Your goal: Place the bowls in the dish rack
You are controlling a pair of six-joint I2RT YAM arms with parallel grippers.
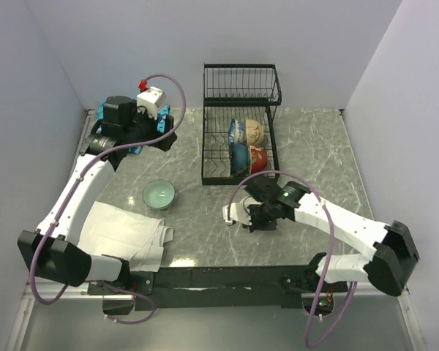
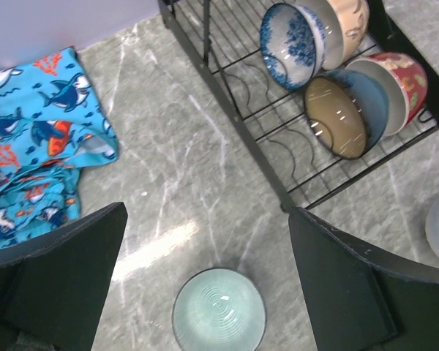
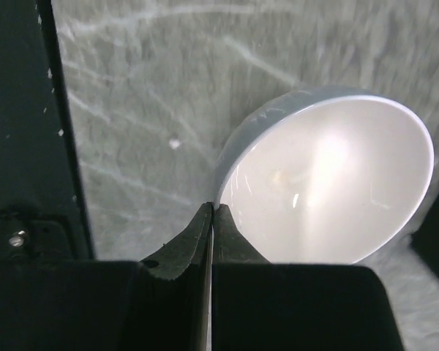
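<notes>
A pale green bowl (image 1: 159,194) stands upright on the marble table, and in the left wrist view this bowl (image 2: 219,311) lies below and between my wide fingers. My left gripper (image 2: 208,212) hangs open and empty high over the back left (image 1: 143,130). The black wire dish rack (image 1: 240,88) holds several bowls on edge: a blue-and-white patterned one (image 2: 293,47), a cream one (image 2: 351,22), a brown one (image 2: 336,117) and a red patterned one (image 2: 406,77). My right gripper (image 3: 214,208) is shut on the rim of a white bowl (image 3: 336,190), tilted just in front of the rack (image 1: 234,213).
A white towel (image 1: 124,234) lies at the front left of the table. A blue shark-print cloth (image 2: 36,139) sits at the back left under my left arm. Grey walls close the table on three sides. A black rail (image 1: 227,278) runs along the near edge.
</notes>
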